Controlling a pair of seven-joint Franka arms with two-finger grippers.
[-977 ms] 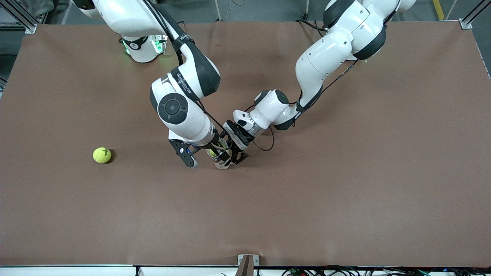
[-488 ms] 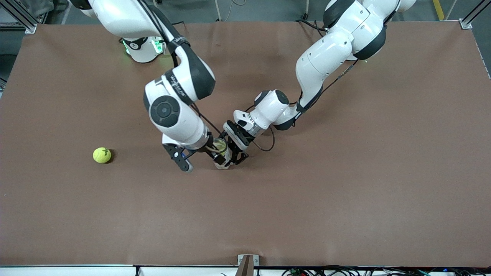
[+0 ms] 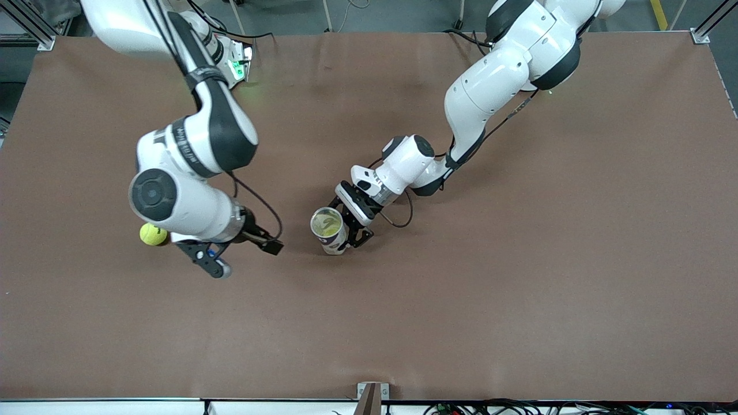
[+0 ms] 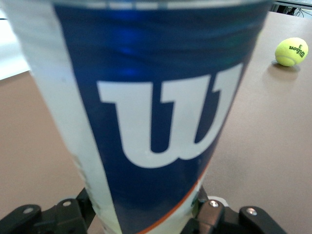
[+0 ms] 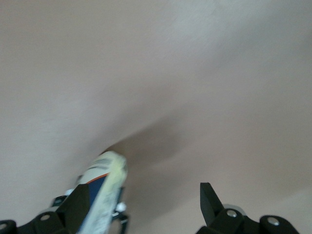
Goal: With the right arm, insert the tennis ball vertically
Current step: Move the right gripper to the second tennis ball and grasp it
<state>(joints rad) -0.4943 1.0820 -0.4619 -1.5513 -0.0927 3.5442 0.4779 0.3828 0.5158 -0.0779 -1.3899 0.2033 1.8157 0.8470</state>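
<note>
An upright blue-and-white tennis ball can (image 3: pixel 330 231) stands mid-table, and yellow-green shows inside its open top. My left gripper (image 3: pixel 350 231) is shut on the can's side. The can fills the left wrist view (image 4: pixel 151 112), between the jaws of the left gripper (image 4: pixel 146 220). My right gripper (image 3: pixel 242 257) is open and empty, over the table between the can and a loose yellow tennis ball (image 3: pixel 152 234). That ball also shows in the left wrist view (image 4: pixel 291 51). In the right wrist view the right gripper (image 5: pixel 144 202) is spread over bare table, with the can (image 5: pixel 105 183) farther off.
The brown table (image 3: pixel 519 276) is bare around the can and the ball. The right arm's forearm (image 3: pixel 173 202) hangs above the loose ball and partly covers it. The table's near edge (image 3: pixel 369 397) carries a small bracket.
My right gripper has pulled away from the can's top and swung toward the loose ball at the right arm's end. The can's open top now shows. The left arm has not moved.
</note>
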